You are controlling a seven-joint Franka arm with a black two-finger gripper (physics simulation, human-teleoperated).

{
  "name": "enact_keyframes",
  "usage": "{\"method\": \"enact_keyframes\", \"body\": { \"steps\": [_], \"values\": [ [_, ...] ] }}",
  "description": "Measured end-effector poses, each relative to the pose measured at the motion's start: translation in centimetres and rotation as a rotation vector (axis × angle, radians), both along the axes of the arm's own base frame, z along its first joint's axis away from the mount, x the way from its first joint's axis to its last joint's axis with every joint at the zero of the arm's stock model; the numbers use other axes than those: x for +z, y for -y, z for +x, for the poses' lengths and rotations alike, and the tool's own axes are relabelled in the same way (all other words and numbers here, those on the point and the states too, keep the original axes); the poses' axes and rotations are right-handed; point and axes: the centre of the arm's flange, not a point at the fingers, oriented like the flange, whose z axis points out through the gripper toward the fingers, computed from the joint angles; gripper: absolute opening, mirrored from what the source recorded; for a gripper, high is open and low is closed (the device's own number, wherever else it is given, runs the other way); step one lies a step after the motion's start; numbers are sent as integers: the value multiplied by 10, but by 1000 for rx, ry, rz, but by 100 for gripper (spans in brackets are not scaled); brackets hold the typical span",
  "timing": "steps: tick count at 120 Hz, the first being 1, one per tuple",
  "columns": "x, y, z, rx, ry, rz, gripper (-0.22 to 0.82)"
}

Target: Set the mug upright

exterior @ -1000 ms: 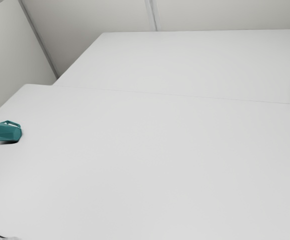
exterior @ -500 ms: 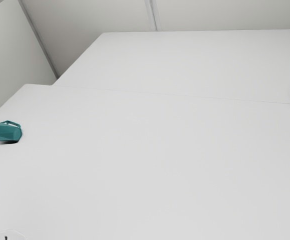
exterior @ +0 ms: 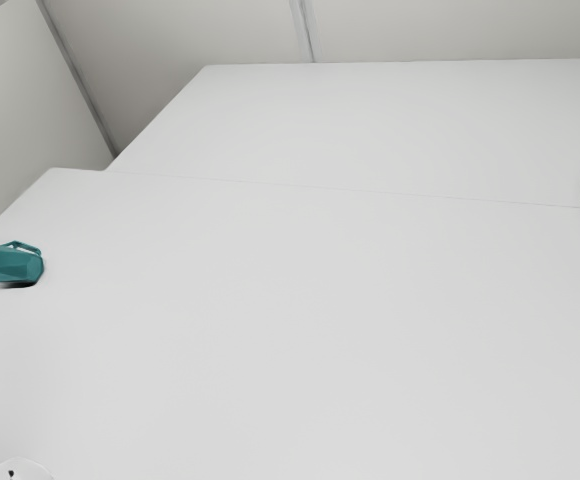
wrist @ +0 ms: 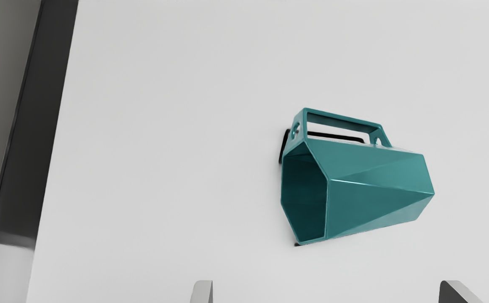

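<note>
Wrist view: mug (wrist: 366,185) lies on its side on the white table (wrist: 164,147), mouth facing sideways, handle (wrist: 345,120) on the side away from the fingertips; gripper (wrist: 327,291) spread wide, holding nothing. Exterior view places the mug near the table's edge at that view's left. Step judged to be the approach; next move calls for straddling and gripping the body, then tilting it mouth-up onto its base.

More of the white arm (exterior: 28,472) at the exterior view's lower left corner than before
</note>
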Motion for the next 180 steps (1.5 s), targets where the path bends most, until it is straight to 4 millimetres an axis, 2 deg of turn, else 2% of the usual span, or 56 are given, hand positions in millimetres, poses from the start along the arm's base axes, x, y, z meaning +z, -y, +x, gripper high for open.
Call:
{"method": "enact_keyframes", "body": {
  "steps": [20, 33, 52, 73, 83, 120, 136, 152, 180],
  "values": [
    [-27, -7, 9, -36, 69, -23, 58],
    [-30, -7, 13, -53, 149, -48, 58],
    [-44, -16, -5, -51, 241, -100, 58],
    [-83, -14, -26, -33, 324, -244, 59],
    [-89, -11, -28, -41, 344, -286, 59],
    [-130, -5, -24, -56, 356, -374, 58],
    [-135, -5, -24, -59, 358, -382, 59],
    [-128, -8, -19, -69, 368, -360, 59],
    [-142, -9, -7, -62, 370, -342, 59]
  ]
}}
